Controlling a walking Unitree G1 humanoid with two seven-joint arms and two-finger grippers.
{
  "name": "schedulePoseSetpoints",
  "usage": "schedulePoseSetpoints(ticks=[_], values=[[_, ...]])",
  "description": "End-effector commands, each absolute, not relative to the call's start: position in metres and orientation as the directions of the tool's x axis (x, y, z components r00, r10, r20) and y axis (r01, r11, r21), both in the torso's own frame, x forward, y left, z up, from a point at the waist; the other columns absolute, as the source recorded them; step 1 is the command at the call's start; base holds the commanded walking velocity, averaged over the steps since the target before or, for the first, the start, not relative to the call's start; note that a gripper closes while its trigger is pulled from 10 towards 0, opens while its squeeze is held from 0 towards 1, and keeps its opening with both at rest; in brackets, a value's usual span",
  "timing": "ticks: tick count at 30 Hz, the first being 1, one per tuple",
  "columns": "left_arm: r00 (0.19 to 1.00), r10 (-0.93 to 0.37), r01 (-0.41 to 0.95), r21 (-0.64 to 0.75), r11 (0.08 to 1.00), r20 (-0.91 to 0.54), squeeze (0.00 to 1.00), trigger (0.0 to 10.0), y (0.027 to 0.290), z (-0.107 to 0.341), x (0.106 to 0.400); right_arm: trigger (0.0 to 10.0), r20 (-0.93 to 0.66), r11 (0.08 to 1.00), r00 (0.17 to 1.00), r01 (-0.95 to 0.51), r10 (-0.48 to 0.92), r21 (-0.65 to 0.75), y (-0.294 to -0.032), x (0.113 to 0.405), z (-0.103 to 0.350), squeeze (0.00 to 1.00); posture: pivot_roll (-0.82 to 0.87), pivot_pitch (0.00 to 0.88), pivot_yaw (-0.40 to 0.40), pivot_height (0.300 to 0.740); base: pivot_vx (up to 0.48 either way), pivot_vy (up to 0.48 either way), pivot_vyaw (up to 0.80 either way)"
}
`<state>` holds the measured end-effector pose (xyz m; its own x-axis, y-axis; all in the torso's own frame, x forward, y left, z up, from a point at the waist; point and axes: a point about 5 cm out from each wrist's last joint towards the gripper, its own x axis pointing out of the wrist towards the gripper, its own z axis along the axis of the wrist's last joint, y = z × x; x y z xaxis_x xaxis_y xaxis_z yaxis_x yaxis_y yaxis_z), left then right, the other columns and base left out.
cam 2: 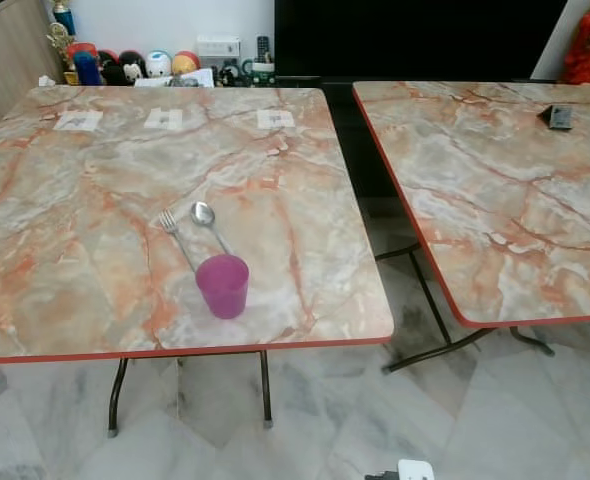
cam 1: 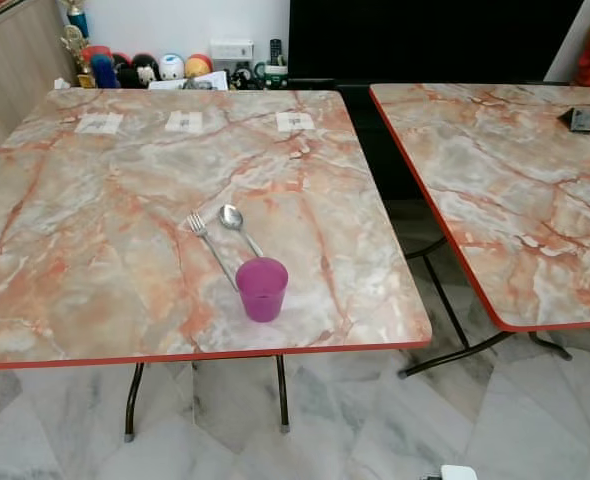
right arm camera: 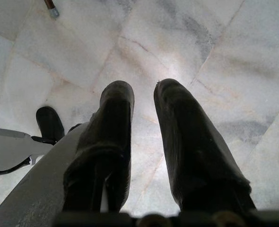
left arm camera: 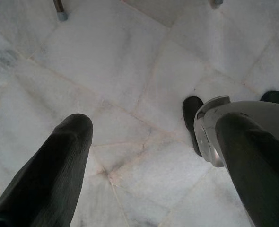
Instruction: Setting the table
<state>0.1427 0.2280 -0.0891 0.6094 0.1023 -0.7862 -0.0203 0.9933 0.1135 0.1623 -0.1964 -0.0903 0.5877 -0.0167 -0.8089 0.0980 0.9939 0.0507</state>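
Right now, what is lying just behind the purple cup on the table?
A fork and a spoon lie behind the purple cup; the cup hides their handle ends.

Even, soft daylight fills the head views; both are sharp, with a pale sheen on the tabletop (cam 1: pixel 125 200) and faint shadow beneath it on the floor (cam 1: pixel 375 430). The wrist views are bright on the floor, while the near black fingers (left arm camera: pixel 49 175) look dark and slightly soft.
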Motion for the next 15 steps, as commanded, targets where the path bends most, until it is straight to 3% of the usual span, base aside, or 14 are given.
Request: schedulePoseSetpoints(ticks=[1,5,15], values=[[0.597,0.1,-0.024,0.107,0.994,-0.796,0.0,10.0,0.2272,-0.0917,0.1358,10.0,-0.817,0.993,0.576,0.11,-0.024,0.049,-0.1973,0.1564,-0.0926,0.0,0.04,0.106,-0.012,0.74,0.0,0.0,0.0],[0.598,0.1,-0.025,0.107,0.994,-0.795,0.0,10.0,0.2271,-0.0916,0.1362,10.0,-0.817,0.992,0.576,0.114,-0.027,0.048,-0.1974,0.1563,-0.0926,0.0,0.04,0.106,-0.012,0.74,0.0,0.0,0.0],[0.602,0.101,-0.029,0.105,0.994,-0.792,0.0,10.0,0.2276,-0.0912,0.1364,10.0,-0.815,0.991,0.579,0.12,-0.028,0.051,-0.1972,0.1563,-0.0926,0.0,0.04,0.107,-0.011,0.74,-0.26,0.0,0.0]])
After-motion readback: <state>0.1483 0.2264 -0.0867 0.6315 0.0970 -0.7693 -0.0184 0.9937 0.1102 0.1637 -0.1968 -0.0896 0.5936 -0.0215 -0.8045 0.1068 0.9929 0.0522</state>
